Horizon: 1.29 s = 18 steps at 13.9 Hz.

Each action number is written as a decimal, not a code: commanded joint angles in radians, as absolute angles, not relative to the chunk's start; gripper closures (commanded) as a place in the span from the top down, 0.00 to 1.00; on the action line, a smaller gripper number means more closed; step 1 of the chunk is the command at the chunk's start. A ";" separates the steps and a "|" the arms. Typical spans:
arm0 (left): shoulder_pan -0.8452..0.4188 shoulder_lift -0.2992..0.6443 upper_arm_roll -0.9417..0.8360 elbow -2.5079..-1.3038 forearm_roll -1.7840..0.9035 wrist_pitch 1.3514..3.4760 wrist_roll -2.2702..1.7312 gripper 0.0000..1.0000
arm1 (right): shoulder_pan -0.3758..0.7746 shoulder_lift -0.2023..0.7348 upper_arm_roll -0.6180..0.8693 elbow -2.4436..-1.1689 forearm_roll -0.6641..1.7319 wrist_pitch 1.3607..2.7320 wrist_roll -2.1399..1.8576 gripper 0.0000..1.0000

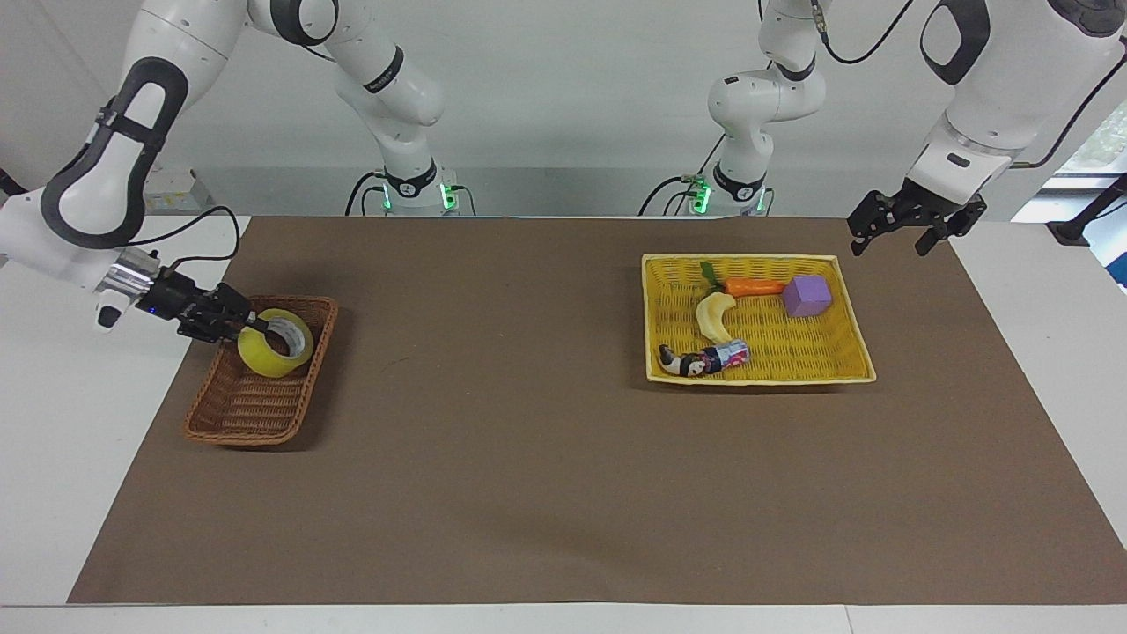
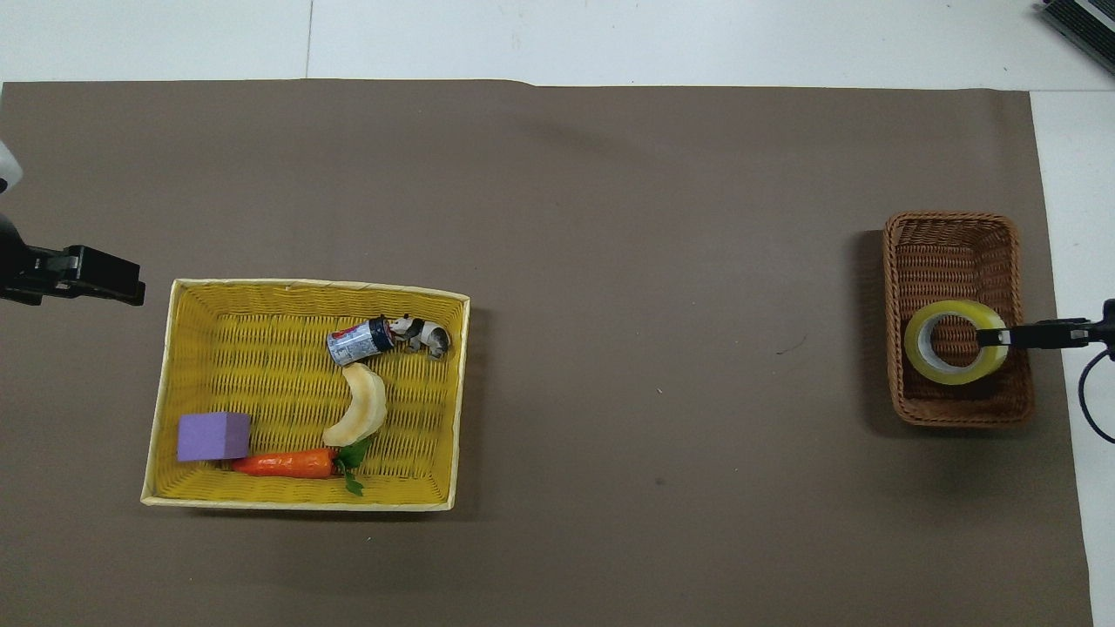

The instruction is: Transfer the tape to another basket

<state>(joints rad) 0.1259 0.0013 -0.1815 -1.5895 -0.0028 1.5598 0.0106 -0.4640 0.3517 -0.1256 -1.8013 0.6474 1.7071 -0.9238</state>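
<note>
The yellow tape roll (image 1: 271,354) is tilted and low inside the brown wicker basket (image 1: 236,414), at the basket's end nearer the robots. My right gripper (image 1: 251,326) is shut on the roll's wall, one finger inside the white core. From overhead the tape (image 2: 929,367) lies within the basket's rim (image 2: 949,223), with the right gripper (image 2: 994,337) on its edge. I cannot tell whether the roll touches the basket's bottom. My left gripper (image 1: 894,239) waits open and empty in the air beside the yellow tray.
A flat yellow woven tray (image 1: 845,357) toward the left arm's end holds a purple cube (image 1: 807,296), a carrot (image 1: 753,286), a banana (image 1: 715,317), a small can and a toy figure. Brown mat (image 1: 528,440) covers the table.
</note>
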 commanded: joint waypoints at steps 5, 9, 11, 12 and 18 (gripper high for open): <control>0.140 0.008 -0.189 -1.568 0.011 1.539 0.025 1.00 | -0.448 0.377 -0.113 -1.642 0.654 1.874 -0.937 1.00; 0.138 0.008 -0.189 -1.568 0.011 1.539 0.025 1.00 | -0.310 0.264 -0.107 -1.637 0.400 1.985 -0.729 1.00; 0.140 0.008 -0.189 -1.568 0.011 1.539 0.023 1.00 | -0.240 0.200 -0.103 -1.638 0.254 1.976 -0.501 1.00; 0.140 0.008 -0.189 -1.568 0.011 1.537 0.025 1.00 | -0.194 0.168 -0.101 -1.641 0.198 1.964 -0.395 1.00; 0.140 0.008 -0.189 -1.568 0.011 1.537 0.025 1.00 | 0.020 0.028 -0.101 -1.669 0.060 1.781 0.081 1.00</control>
